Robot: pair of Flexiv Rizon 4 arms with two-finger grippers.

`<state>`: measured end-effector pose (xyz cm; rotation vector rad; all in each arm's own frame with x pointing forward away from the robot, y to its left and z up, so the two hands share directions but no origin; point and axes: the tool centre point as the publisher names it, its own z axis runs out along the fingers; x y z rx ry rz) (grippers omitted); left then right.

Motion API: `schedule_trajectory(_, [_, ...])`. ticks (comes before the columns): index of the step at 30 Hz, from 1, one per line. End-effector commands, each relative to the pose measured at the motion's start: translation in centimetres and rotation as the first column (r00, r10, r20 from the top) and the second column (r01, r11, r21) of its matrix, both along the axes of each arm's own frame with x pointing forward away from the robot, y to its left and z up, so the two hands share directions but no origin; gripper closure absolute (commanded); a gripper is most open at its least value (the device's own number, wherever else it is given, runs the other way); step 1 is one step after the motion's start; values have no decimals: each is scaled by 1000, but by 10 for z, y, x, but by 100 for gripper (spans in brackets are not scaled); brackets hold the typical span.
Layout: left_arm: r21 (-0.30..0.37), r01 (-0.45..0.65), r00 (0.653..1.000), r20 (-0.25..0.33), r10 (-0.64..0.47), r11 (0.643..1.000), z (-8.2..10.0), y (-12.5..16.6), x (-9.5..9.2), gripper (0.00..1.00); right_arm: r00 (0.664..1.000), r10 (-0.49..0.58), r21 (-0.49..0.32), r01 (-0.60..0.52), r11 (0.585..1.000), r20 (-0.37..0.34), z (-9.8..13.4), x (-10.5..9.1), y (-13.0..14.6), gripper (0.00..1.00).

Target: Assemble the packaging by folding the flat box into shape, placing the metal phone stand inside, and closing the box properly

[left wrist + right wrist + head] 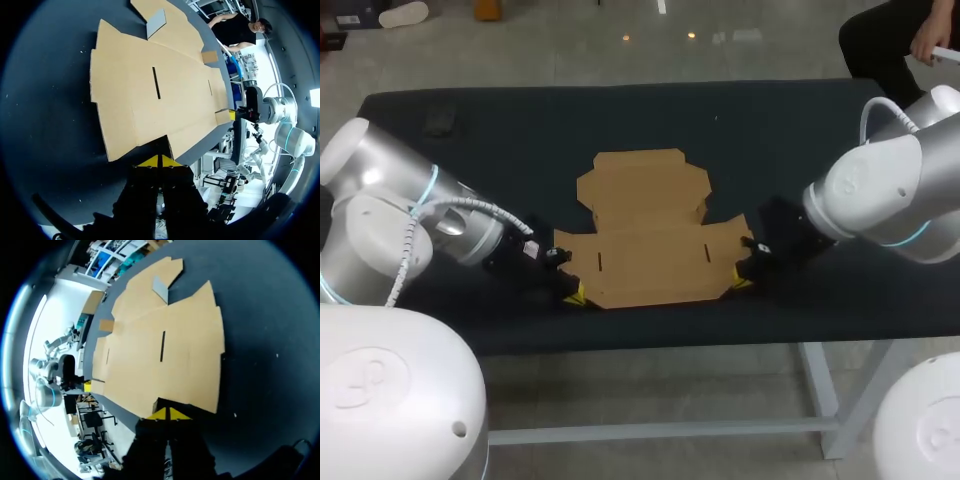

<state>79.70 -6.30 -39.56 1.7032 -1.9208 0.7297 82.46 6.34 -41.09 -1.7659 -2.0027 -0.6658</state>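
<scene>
Head view: flat box (pixel 645 255) is a plain brown cardboard blank, matte, with stepped and notched edges, lying unfolded on the dark cloth-like table (pixel 800 140); its wide panel has its long axis across, along the table's near edge; a narrower panel points away toward the far edge; two short dark slits (pixel 600 262) are cut in the wide panel; one small flap (pixel 703 207) stands up on each side of the box; left gripper (pixel 575 293) is at the box's near left corner, right gripper (pixel 740 278) at its near right corner, both low by the cardboard; a small dark object (pixel 440 122) lies well apart from the box, far left; cannot tell what it is.

Left wrist view: left gripper (pixel 159 161) has its yellow tips pressed together with no gap, just at the box (pixel 150 100) edge and holding nothing; the box stretches ahead of it; right gripper (pixel 231 114) is at the box's far corner; the nearer raised flap (pixel 156 22) looks grey.

Right wrist view: right gripper (pixel 169 414) has its tips together too, with nothing between them, at the box (pixel 160 360) edge; left gripper (pixel 88 386) is at the opposite corner of the box.
</scene>
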Motion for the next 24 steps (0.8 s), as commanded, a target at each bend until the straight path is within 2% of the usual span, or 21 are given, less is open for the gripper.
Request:
schedule_trajectory(1, [22,5,1000,4,-5,1000,6,-5,-1,100,1000,-2,-13,2,1000,1,3,-1,3,100])
schedule_trajectory(24, [111,-7,1000,-2,7,994,11,-19,3,100,1000,2,-67,-2,998,9,6,1,14,100])
